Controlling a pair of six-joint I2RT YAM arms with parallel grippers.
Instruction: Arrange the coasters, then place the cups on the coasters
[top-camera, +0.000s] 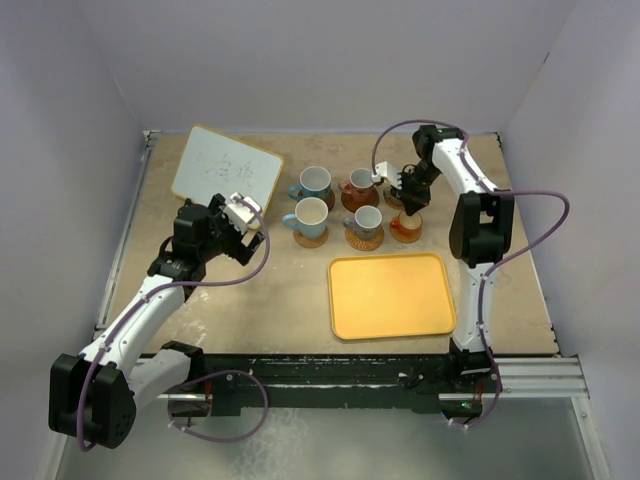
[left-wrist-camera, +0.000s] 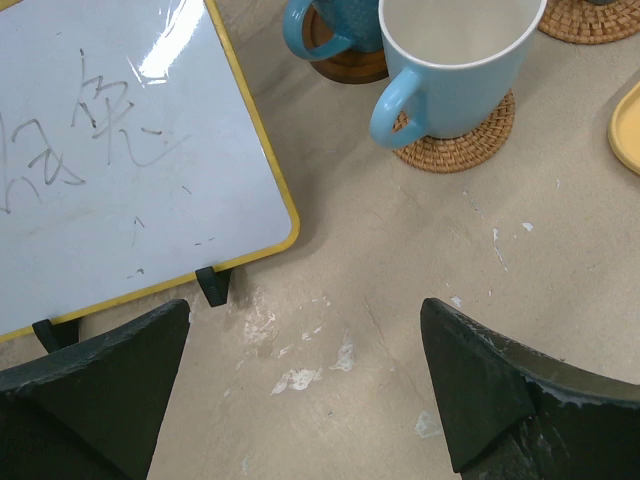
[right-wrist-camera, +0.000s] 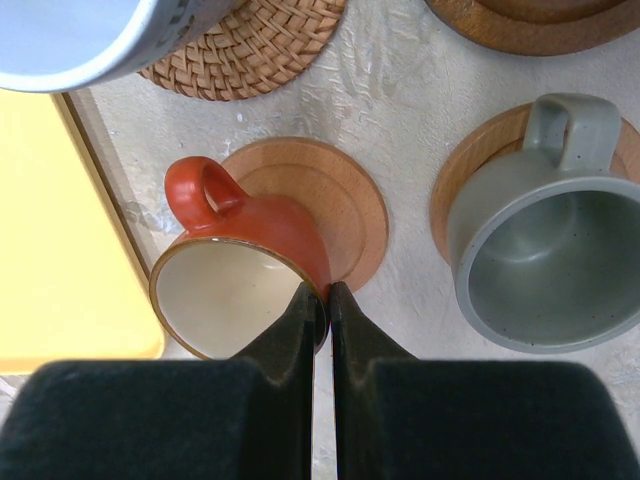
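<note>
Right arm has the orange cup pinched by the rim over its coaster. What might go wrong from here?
The right gripper pinches only the rim of the orange cup; it may tip or slip.
In the right wrist view the cup looks offset from its coaster toward the yellow tray, so it may end off-centre.
The grey cup stands close by; withdrawing could nudge it.

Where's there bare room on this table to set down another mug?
The yellow tray is bare. Open table lies between the left arm and the tray, in front of the cups. Crowded: cups on coasters from the whiteboard across to the right gripper, pinching the orange cup.
</note>
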